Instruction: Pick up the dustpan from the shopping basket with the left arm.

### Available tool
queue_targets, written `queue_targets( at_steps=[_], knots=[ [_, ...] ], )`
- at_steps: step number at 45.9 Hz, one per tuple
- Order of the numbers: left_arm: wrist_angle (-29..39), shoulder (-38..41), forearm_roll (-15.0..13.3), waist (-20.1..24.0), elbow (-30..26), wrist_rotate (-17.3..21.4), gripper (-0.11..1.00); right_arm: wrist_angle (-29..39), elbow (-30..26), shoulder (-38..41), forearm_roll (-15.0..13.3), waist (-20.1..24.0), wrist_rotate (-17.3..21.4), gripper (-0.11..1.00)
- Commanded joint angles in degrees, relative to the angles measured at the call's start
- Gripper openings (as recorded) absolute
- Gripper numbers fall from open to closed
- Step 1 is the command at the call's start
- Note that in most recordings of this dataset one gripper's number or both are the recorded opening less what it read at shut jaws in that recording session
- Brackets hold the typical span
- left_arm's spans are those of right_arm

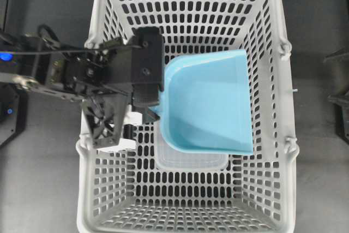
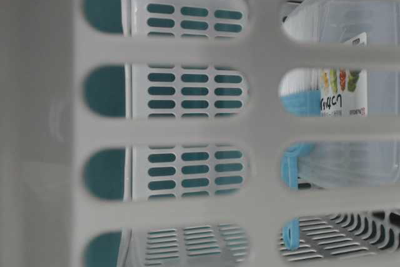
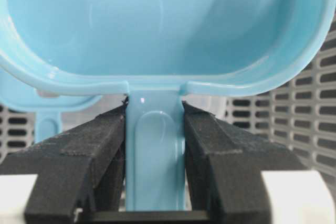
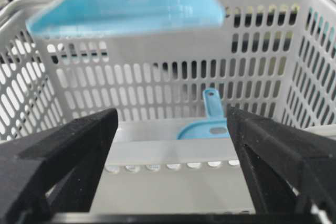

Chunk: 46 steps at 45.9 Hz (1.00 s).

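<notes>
We have the dustpan (image 3: 157, 40) gripped: in the left wrist view the left gripper (image 3: 155, 145) has its fingers (image 3: 89, 150) clamped on the thin handle, one on each side, just below the scoop. From the right wrist view the dustpan looks lifted to about the level of the shopping basket (image 1: 272, 189) rim, blurred as if in motion, so we judge the pick-up mostly done. From overhead it hangs over the basket's middle, so what is left is to carry it clear. A clear lidded box (image 1: 191, 159) and another blue piece (image 4: 207, 121) lie on the basket floor beneath it. The right gripper (image 4: 173, 129) waits outside the basket, fingers wide apart, holding nothing.
</notes>
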Motion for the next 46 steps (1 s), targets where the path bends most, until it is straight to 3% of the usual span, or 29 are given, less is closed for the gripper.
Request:
queue_targets(
  at_steps=[1, 46],
  knots=[
    [2.6, -0.4, 0.2, -0.1, -3.0, 0.2, 0.28, -0.4, -0.5, 0.4, 0.2, 0.1, 0.1, 0.8],
    [3.0, 0.2, 0.2, 0.0, -2.8, 0.5, 0.28, -0.4, -0.4, 0.4, 0.2, 0.0, 0.1, 0.8]
  ],
)
